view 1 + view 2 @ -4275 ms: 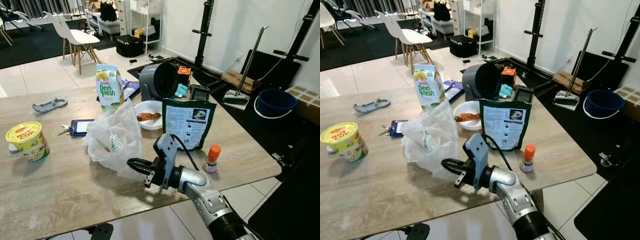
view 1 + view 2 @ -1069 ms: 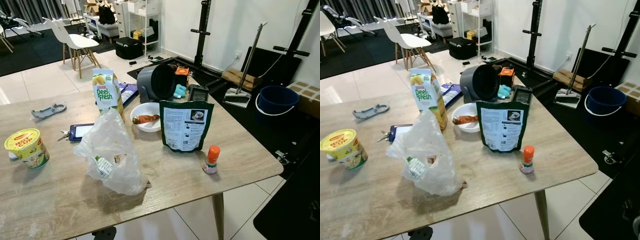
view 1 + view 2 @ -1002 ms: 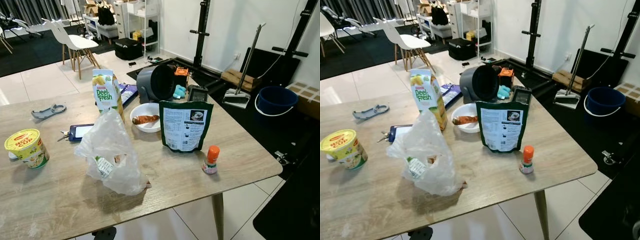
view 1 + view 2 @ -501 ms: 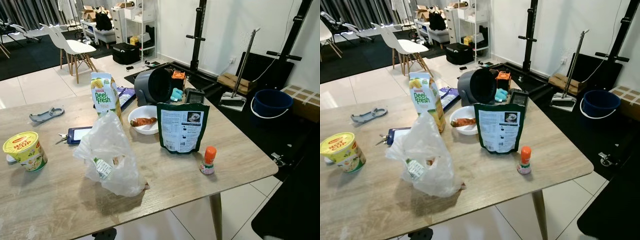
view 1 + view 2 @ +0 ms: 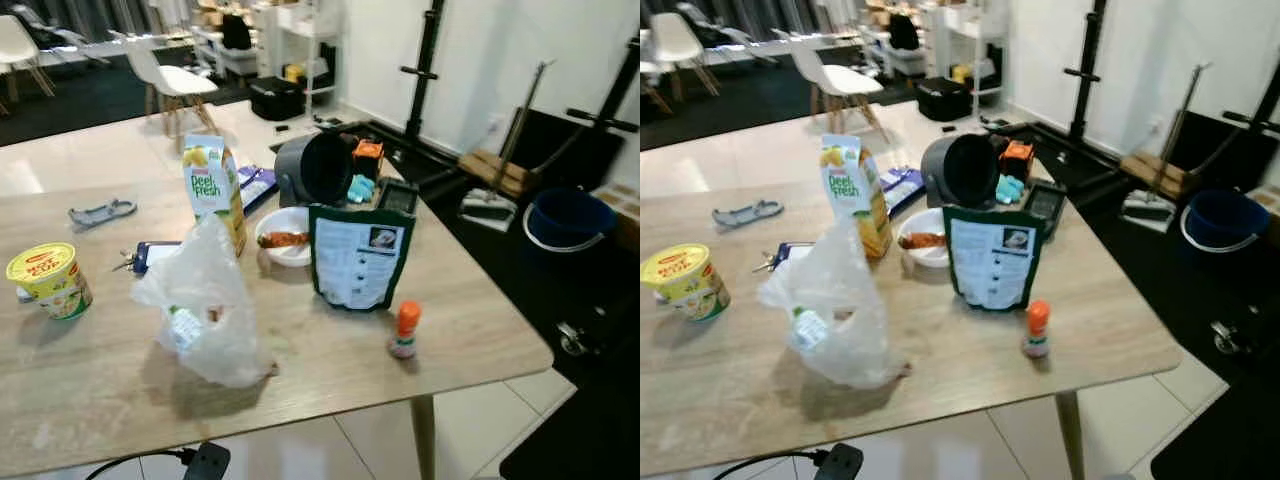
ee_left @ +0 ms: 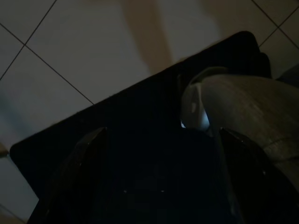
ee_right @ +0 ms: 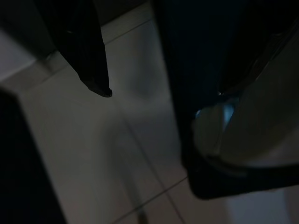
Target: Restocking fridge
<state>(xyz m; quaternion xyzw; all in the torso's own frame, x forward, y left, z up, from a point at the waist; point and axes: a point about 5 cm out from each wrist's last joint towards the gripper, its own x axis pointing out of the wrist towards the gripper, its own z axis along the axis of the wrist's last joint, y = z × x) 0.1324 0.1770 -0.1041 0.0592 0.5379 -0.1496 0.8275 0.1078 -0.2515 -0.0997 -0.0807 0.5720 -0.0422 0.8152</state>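
desk (image 5: 470, 330): wooden, carries every item below
plastic bag (image 5: 205, 305): crumpled, at the desk's near middle
juice carton (image 5: 212, 185): upright just behind the bag
green pouch (image 5: 358, 258): standing to the bag's right
orange-capped bottle (image 5: 404, 331): near the pouch, toward the desk's near edge
left claw (image 6: 159, 177): dark, fingers spread wide over floor tiles
right claw (image 7: 159, 70): dark, fingers held apart over floor tiles
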